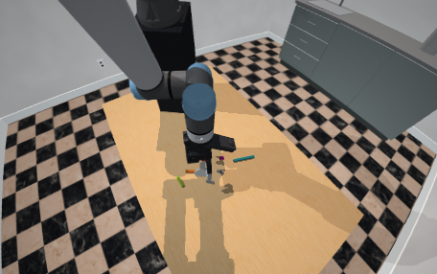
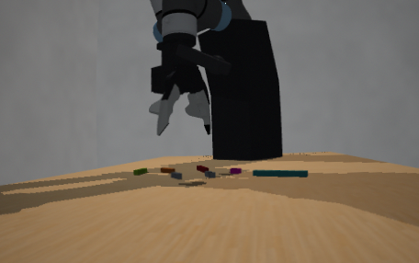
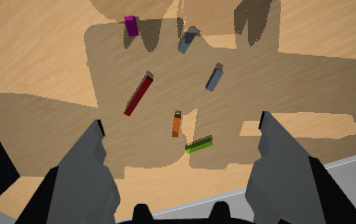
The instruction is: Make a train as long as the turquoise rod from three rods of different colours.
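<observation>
Above the wooden surface (image 1: 287, 225) the jaws (image 2: 183, 117) hang fully open, holding nothing, well clear of the rods below. Nothing stands between them and the rods; only arm shadow falls across the cluster. Wrist view counts six small rods: one red rod (image 3: 138, 95), one orange rod (image 3: 176, 124), one lime rod (image 3: 199, 145), one magenta rod (image 3: 131, 25) and two grey rods (image 3: 188, 40) (image 3: 214, 79). All lie flat and apart from each other, at differing angles, none end to end; orange and lime are nearest each other. One turquoise rod (image 2: 280, 173) lies off to the side of the cluster, just beyond the magenta one. Dark robot base (image 2: 243, 92) stands behind the rods; cabinets (image 1: 355, 62) sit far off across the checkered floor (image 1: 53, 192).
</observation>
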`<state>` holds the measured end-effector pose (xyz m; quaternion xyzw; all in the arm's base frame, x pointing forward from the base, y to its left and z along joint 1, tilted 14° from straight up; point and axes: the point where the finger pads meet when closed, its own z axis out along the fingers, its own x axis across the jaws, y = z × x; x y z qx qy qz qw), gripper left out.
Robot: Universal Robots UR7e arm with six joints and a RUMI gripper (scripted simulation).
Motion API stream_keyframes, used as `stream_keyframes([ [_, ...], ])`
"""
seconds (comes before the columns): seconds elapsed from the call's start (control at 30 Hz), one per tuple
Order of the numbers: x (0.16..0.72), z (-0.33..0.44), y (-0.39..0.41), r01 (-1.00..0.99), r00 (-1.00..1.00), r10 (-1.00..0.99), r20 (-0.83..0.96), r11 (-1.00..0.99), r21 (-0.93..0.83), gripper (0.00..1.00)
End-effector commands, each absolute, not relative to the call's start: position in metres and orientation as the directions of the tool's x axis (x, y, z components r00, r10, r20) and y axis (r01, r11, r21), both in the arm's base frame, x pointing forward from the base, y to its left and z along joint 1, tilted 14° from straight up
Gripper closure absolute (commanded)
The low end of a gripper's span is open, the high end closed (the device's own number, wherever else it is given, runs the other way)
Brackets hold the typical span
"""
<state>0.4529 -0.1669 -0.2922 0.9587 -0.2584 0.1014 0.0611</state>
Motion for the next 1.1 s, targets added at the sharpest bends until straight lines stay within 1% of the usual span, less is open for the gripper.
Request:
stream_keyframes([
  [0.0, 0.452, -0.293, -0.160, -0.359, 0.918, -0.333, 0.215, -0.928, 0.097, 0.00],
  [0.1, 0.452, -0.293, -0.158, -0.332, 0.928, -0.306, 0.212, -0.938, 0.103, 0.00],
  [0.17, 0.451, -0.294, -0.155, -0.247, 0.955, -0.220, 0.201, -0.961, 0.121, 0.00],
  [0.33, 0.450, -0.295, -0.148, -0.105, 0.980, -0.077, 0.181, -0.983, 0.149, 0.00],
  [0.6, 0.448, -0.297, -0.140, 0.123, 0.978, 0.151, 0.142, -0.975, 0.187, 0.00],
  [0.67, 0.448, -0.297, -0.140, 0.123, 0.978, 0.151, 0.142, -0.975, 0.187, 0.00],
  [0.73, 0.447, -0.298, -0.136, 0.218, 0.962, 0.245, 0.123, -0.955, 0.200, 0.00],
  [1.07, 0.444, -0.299, -0.127, 0.481, 0.861, 0.505, 0.062, -0.847, 0.226, 0.00],
])
